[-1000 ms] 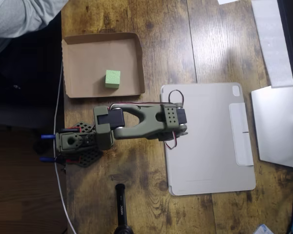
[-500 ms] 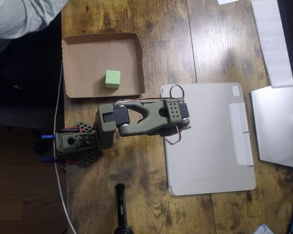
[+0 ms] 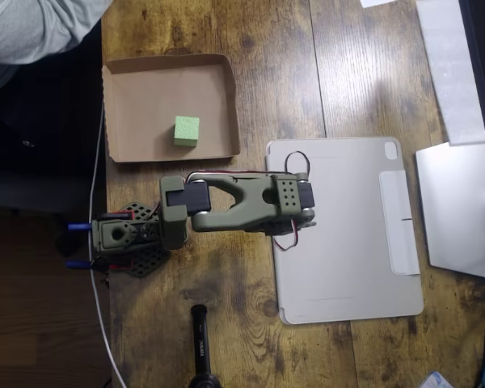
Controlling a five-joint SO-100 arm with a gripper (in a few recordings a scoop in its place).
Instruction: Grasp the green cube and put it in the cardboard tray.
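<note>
Looking down, you see the folded olive arm [image 3: 242, 202] reaching over the grey tablet cover's [image 3: 347, 234] edge; its gripper's opening cannot be told. The green cube [image 3: 187, 130] rests inside the cardboard tray [image 3: 137, 89].

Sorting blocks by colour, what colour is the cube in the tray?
Light green cube, clearest in the overhead view.

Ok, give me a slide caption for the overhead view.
Green cube resting inside the cardboard tray, olive arm folded over the grey tablet cover.
</note>
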